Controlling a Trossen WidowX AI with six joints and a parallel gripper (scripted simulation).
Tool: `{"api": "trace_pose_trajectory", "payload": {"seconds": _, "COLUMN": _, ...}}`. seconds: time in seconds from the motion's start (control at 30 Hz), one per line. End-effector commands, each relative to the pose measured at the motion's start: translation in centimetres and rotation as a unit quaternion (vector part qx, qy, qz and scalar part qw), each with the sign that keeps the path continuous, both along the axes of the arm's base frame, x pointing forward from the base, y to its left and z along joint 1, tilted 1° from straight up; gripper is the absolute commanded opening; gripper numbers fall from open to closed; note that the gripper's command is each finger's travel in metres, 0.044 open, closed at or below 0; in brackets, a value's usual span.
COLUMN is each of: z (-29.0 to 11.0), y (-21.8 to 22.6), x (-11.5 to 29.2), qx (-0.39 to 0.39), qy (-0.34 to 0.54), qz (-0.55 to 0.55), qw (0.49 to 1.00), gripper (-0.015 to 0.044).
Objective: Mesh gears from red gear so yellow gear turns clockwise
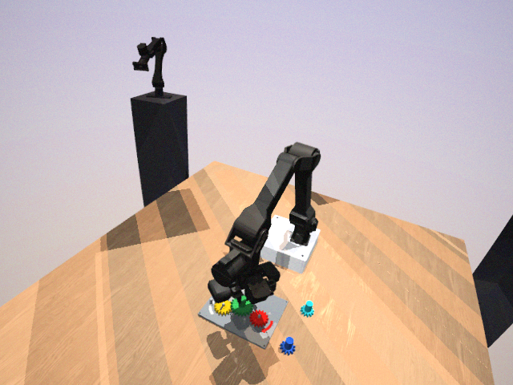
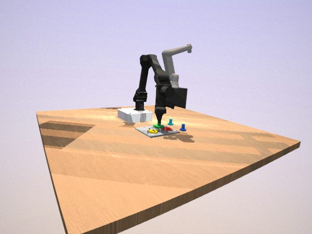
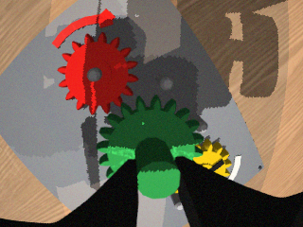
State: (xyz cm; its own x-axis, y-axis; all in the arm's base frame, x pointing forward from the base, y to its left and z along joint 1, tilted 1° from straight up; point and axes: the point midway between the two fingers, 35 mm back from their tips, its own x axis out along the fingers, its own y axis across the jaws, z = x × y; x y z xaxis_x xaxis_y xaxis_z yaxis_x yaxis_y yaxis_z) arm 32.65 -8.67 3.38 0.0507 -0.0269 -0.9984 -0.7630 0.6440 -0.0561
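In the top view, your arm [image 1: 267, 199] rises from its white base [image 1: 285, 260] [image 2: 123, 116], bends at a high elbow and slopes down to the board [image 1: 271, 308] [image 2: 143, 130] [image 3: 33, 118], with the gripper [image 1: 241, 299] [image 2: 159, 123] [image 3: 155, 165] over the green gear [image 1: 241, 307] [image 2: 158, 126] [image 3: 151, 123]. That gear sits between the yellow gear [image 1: 223, 307] [image 2: 152, 131] [image 3: 210, 158] and the red gear [image 1: 259, 319] [image 2: 167, 128] [image 3: 78, 73]; the cyan gear [image 1: 307, 309] [image 2: 170, 122] and blue gear [image 1: 288, 346] [image 2: 183, 127] stand on the table beside the board. In the exterior view, your forearm drops from the elbow to a wrist pointing the gripper straight down, the green gear level at its tips, above the board. In the wrist view, your jaws pinch the green gear's stem from both sides; its toothed disc partly covers the yellow gear, and the red gear lies near it. You can't tell here whether a peg is under the green gear.
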Motion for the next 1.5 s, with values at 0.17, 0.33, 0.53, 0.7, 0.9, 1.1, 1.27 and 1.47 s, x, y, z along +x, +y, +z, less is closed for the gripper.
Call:
{"api": "trace_pose_trajectory", "payload": {"seconds": 0.17, "z": -0.1, "y": -0.1, "x": -0.4, "qx": -0.003, "qy": 0.013, "qz": 0.075, "qw": 0.997, "gripper": 0.0}}
{"api": "trace_pose_trajectory", "payload": {"seconds": 0.33, "z": -0.5, "y": -0.1, "x": -0.3, "qx": -0.003, "qy": 0.012, "qz": 0.066, "qw": 0.998, "gripper": 0.0}}
{"api": "trace_pose_trajectory", "payload": {"seconds": 0.53, "z": -0.9, "y": -0.1, "x": -0.3, "qx": -0.001, "qy": 0.012, "qz": 0.031, "qw": 0.999, "gripper": 0.0}}
{"api": "trace_pose_trajectory", "payload": {"seconds": 0.7, "z": -0.8, "y": 0.0, "x": -0.4, "qx": 0.001, "qy": 0.01, "qz": -0.026, "qw": 1.0, "gripper": 0.0}}
{"api": "trace_pose_trajectory", "payload": {"seconds": 0.9, "z": -0.7, "y": -0.2, "x": -0.4, "qx": 0.003, "qy": 0.009, "qz": -0.077, "qw": 0.997, "gripper": 0.0}}
{"api": "trace_pose_trajectory", "payload": {"seconds": 1.1, "z": -0.7, "y": -0.1, "x": -0.2, "qx": 0.003, "qy": 0.009, "qz": -0.07, "qw": 0.997, "gripper": 0.0}}
{"api": "trace_pose_trajectory", "payload": {"seconds": 1.27, "z": -0.7, "y": 0.0, "x": -0.3, "qx": 0.001, "qy": 0.01, "qz": -0.04, "qw": 0.999, "gripper": 0.0}}
{"api": "trace_pose_trajectory", "payload": {"seconds": 1.47, "z": -0.8, "y": 0.0, "x": -0.4, "qx": -0.001, "qy": 0.011, "qz": 0.018, "qw": 1.0, "gripper": 0.0}}
